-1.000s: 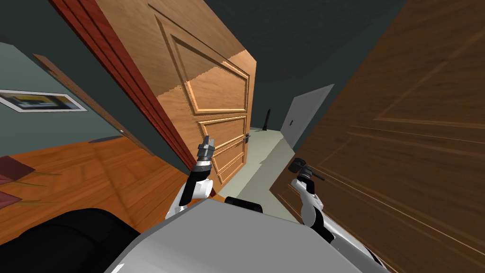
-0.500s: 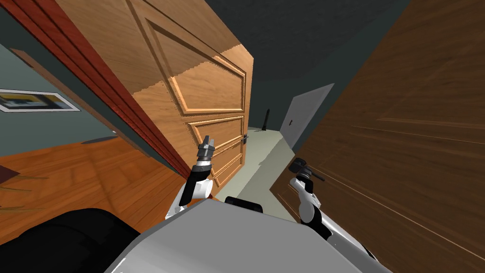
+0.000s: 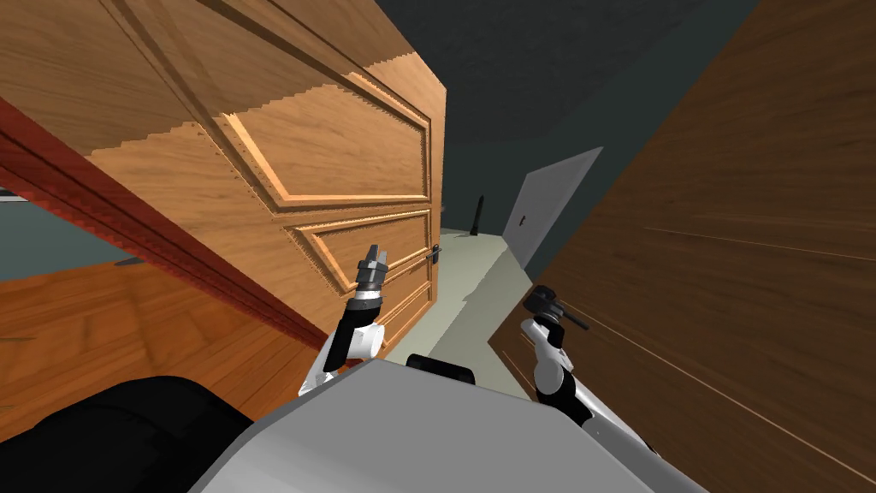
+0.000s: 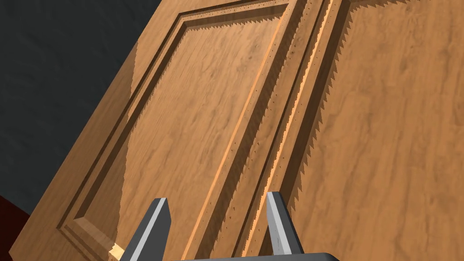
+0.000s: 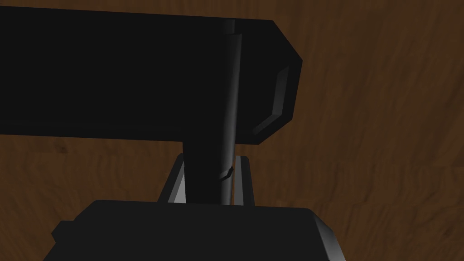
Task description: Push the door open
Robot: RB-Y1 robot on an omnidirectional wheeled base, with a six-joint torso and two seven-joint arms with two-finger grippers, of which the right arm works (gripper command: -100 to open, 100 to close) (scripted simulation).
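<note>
Dark brown wooden door point(image 3: 727, 257) stood at the robot's right, its black lever handle point(image 5: 136, 72) clamped between the jaws of the right gripper point(image 5: 209, 165). Left gripper point(image 4: 216, 199), jaws apart, pointed at a light panelled wooden door point(image 4: 362, 113) close ahead.

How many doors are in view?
3. A light panelled wooden door faces the open left end effector; a dark brown wooden door at right, its black handle clamped by the right end effector; a plain grey door lies far ahead. More may be hidden.
</note>
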